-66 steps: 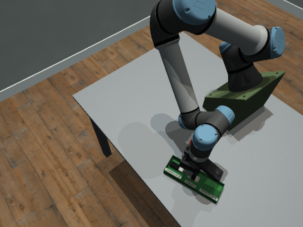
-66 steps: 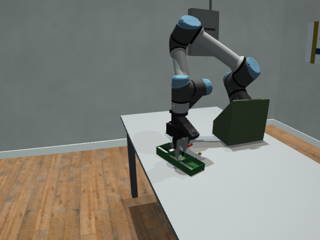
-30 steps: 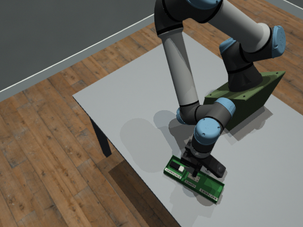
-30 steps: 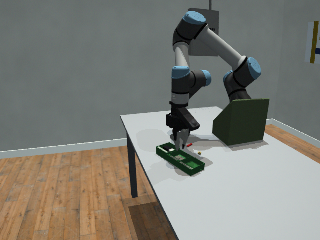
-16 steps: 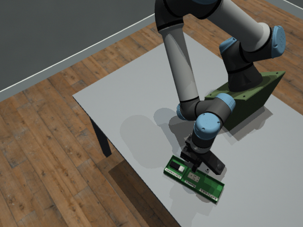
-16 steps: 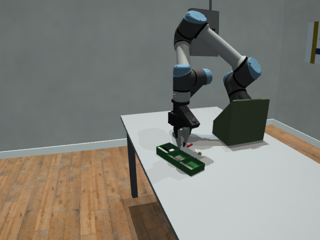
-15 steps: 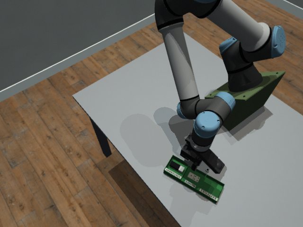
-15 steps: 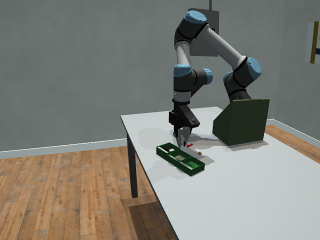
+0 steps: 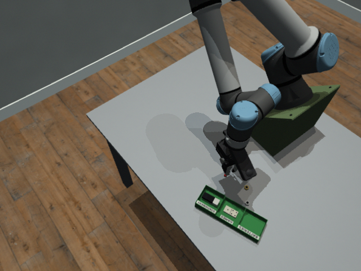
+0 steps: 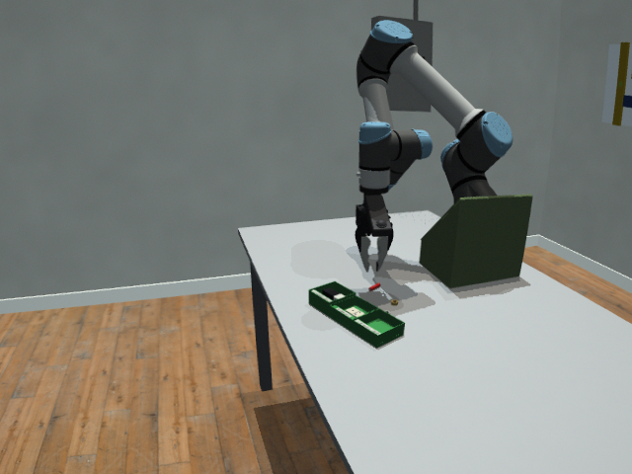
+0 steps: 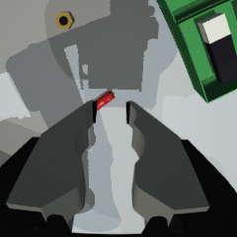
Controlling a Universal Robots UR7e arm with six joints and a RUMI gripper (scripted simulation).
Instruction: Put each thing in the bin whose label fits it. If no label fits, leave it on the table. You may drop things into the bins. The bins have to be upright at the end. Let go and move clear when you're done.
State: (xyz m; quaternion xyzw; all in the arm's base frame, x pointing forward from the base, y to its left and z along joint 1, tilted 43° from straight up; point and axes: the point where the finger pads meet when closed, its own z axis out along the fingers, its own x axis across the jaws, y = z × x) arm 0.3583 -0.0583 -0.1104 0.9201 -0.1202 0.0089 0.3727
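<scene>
- Gripper (image 11: pixel 111 113) hanging above the table (image 9: pixel 163 96), jaws slightly apart with nothing between them.
- Small red item (image 11: pixel 105 100) lying on the table just ahead of the fingertips, not touched.
- Brass nut (image 11: pixel 64 20) farther ahead, to the left.
- Green labelled bin tray (image 9: pixel 256 226) off to the right; eraser (image 11: pixel 220 45) in its nearest compartment, domino (image 9: pixel 230 212) in the middle one.
</scene>
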